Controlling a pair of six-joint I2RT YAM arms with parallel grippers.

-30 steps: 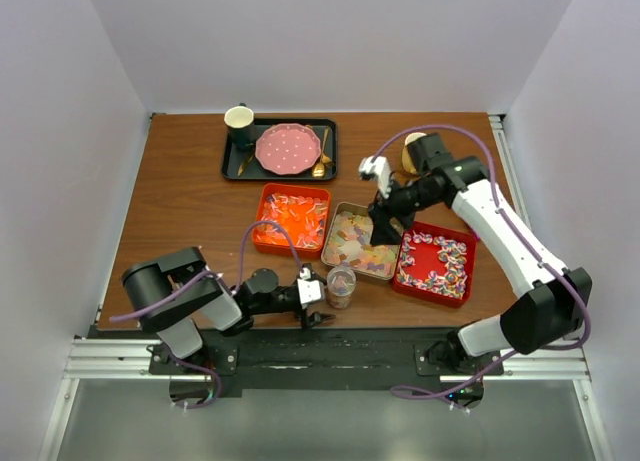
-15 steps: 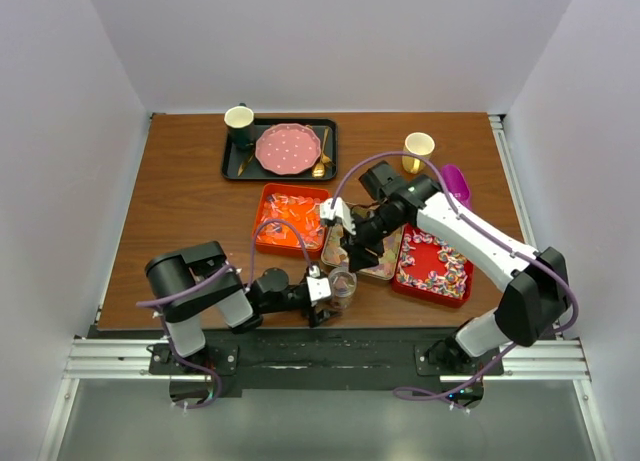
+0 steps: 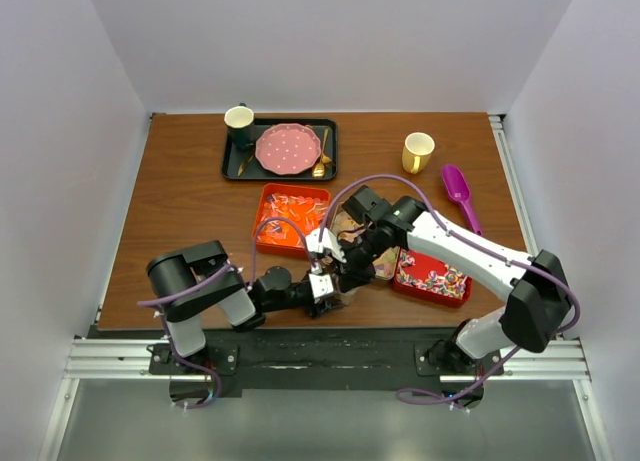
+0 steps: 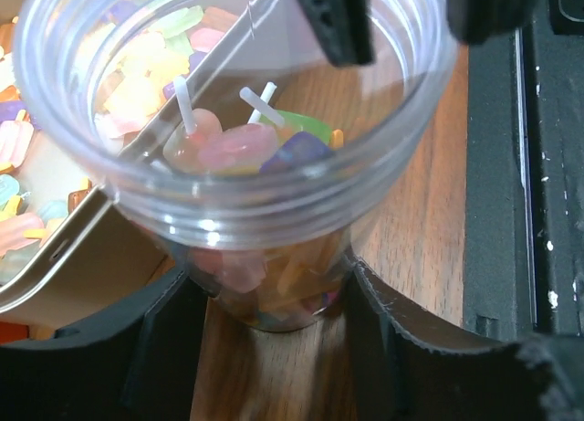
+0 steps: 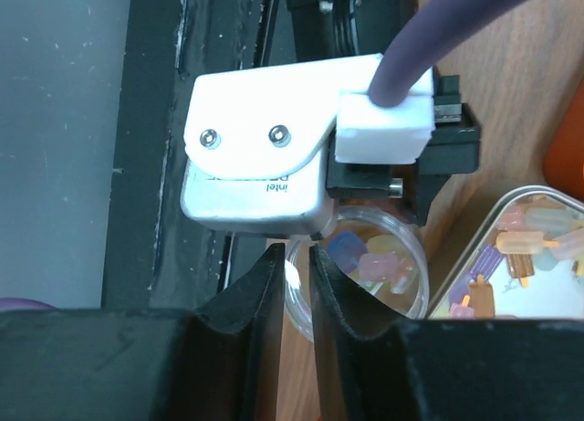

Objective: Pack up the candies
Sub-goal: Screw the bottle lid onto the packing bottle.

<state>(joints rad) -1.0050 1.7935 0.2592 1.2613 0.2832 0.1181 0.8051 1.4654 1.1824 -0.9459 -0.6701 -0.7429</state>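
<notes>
The left gripper [image 4: 269, 316] was clamped on the base of a clear jar [image 4: 228, 206] partly filled with pastel candies [image 4: 239, 149]. The right gripper [image 5: 297, 279] hovered directly above the jar's mouth, its fingers narrowly apart. A metal tray [image 4: 73, 266] sat beside the left gripper.

A brown wood-grain counter [image 3: 190, 201] is enclosed on three sides by plain pale walls: a back wall [image 3: 330, 41], a left wall [image 3: 60, 131] and a right wall [image 3: 590, 101]. Its near edge is bordered by a black strip [image 3: 330, 346]. A slotted aluminium rail [image 3: 110, 361] and a dull grey surface [image 3: 320, 431] are seen below it. The scene is lit softly and evenly.
</notes>
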